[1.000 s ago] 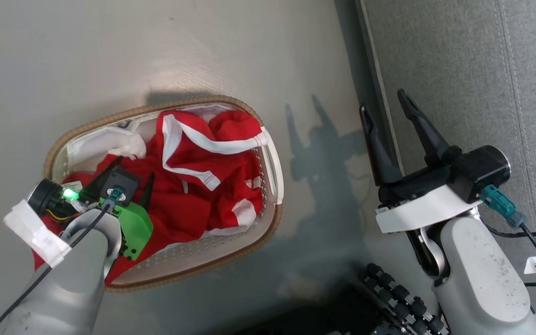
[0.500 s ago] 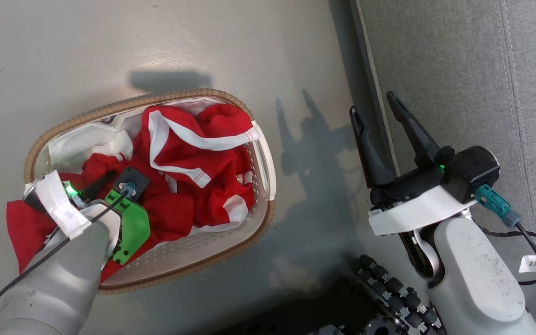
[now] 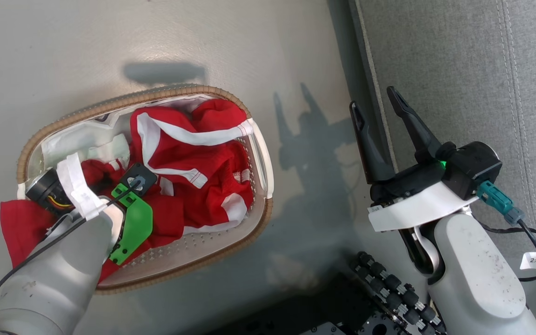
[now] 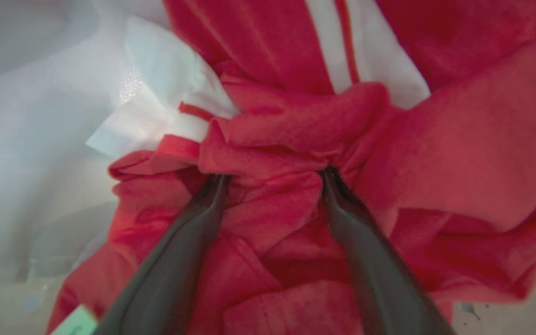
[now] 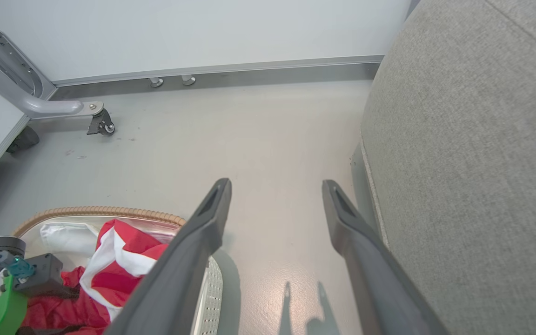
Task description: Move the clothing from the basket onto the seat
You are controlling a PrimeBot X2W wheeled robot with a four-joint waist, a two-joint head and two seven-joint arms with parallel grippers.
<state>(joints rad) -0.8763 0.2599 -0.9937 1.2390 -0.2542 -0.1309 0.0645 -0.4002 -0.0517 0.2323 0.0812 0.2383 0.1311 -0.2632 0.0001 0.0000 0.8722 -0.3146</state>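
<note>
The basket (image 3: 156, 93), white with a brown woven rim, stands on the floor at the left, its rim also in the right wrist view (image 5: 96, 211). The clothing (image 3: 193, 186) lies crumpled in it, red with white bands, and a plain red piece (image 3: 16, 223) spills over the near left rim. My left gripper (image 4: 275, 177) is open, its spread fingers pushed down into the red cloth with a bunched fold between them. In the head view its wrist covers the fingers. My right gripper (image 3: 372, 100) hangs open and holds nothing above the floor beside the grey seat (image 3: 458, 70).
A white liner sheet (image 3: 72, 144) lines the basket's far left end. The seat's edge (image 5: 472, 139) runs close along my right gripper's right. A caster leg (image 5: 100, 123) and a wall baseboard (image 5: 249, 70) lie beyond. My base's black rollers (image 3: 389, 288) sit at the bottom.
The head camera shifted slightly. My left wrist rolled and sank, so its fingers went from showing above the clothing to buried in it. A red piece now hangs over the basket's left rim.
</note>
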